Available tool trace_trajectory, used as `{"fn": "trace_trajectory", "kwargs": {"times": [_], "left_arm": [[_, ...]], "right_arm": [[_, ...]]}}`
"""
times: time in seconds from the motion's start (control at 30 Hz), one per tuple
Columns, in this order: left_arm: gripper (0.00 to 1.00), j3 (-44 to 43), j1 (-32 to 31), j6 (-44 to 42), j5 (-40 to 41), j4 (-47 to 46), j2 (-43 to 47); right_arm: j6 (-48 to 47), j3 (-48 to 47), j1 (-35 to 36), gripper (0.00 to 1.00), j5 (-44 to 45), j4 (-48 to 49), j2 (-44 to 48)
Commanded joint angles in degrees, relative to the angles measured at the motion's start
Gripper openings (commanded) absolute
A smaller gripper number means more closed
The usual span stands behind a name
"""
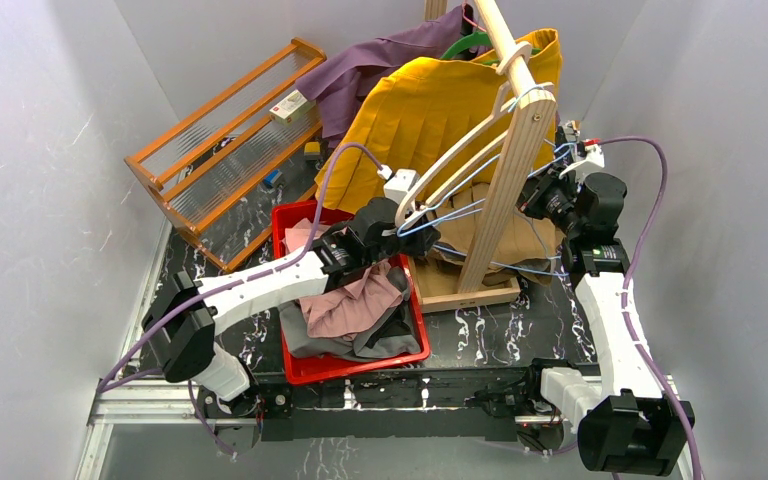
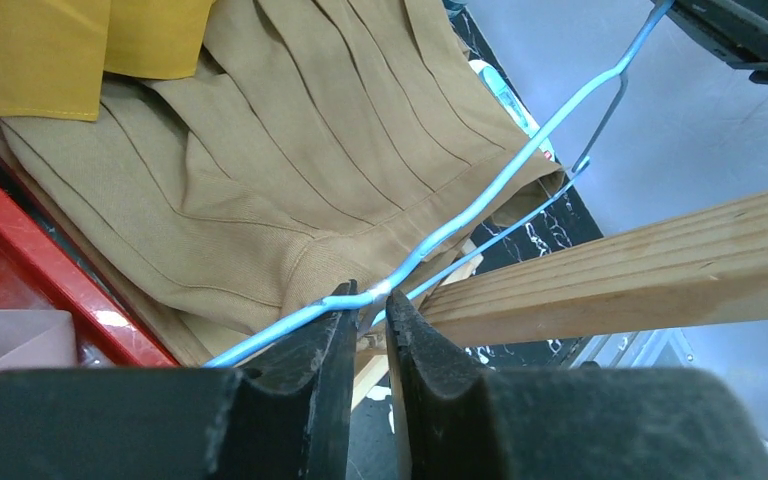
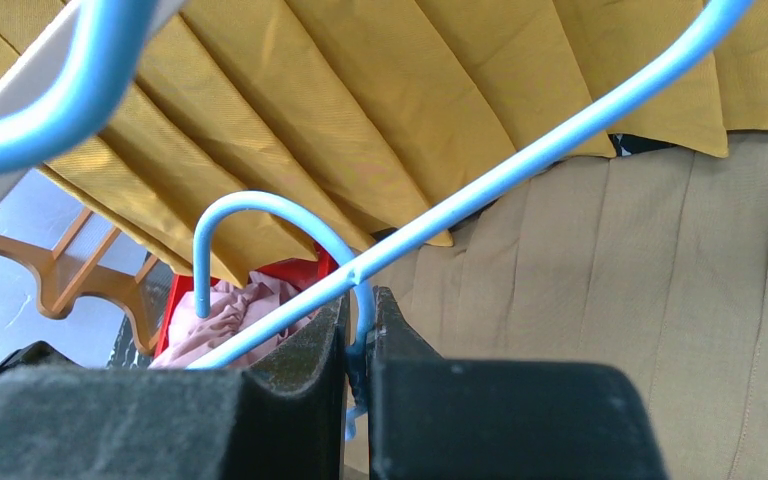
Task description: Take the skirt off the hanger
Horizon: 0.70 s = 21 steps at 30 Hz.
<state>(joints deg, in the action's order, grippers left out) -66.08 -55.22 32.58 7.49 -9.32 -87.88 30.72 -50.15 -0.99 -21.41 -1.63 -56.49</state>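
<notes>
Blue hanger (image 3: 480, 188) beside wooden stand (image 1: 500, 190), tan skirt (image 2: 290, 150) at stand's foot; right fingers (image 3: 300, 350) clamp the hanger, left fingers (image 2: 310, 350) straddle it, grip I cannot tell.

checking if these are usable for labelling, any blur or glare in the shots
Top view: sharp, evenly lit, faint sheen on the black table. Left wrist view: fingers soft up close, tan skirt crisp, pale washed-out background at right. Right wrist view: hanger blurs fat at top left, yellow skirt weave sharp.
</notes>
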Motion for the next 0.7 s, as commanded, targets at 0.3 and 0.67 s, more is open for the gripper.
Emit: {"fn": "trace_trajectory", "kwargs": {"times": [0.3,0.67], "left_arm": [[0.00,-0.89,0.02,-0.85,2.56,1.58,5.05],[0.00,-0.52,0.28,-3.35,6.39,3.98,10.66]], "right_arm": [[-3.91,-1.58,0.38,0.00,13.57,-0.43,3.30],[-8.35,8.04,0.38,0.00,16.42,3.85,8.90]]}}
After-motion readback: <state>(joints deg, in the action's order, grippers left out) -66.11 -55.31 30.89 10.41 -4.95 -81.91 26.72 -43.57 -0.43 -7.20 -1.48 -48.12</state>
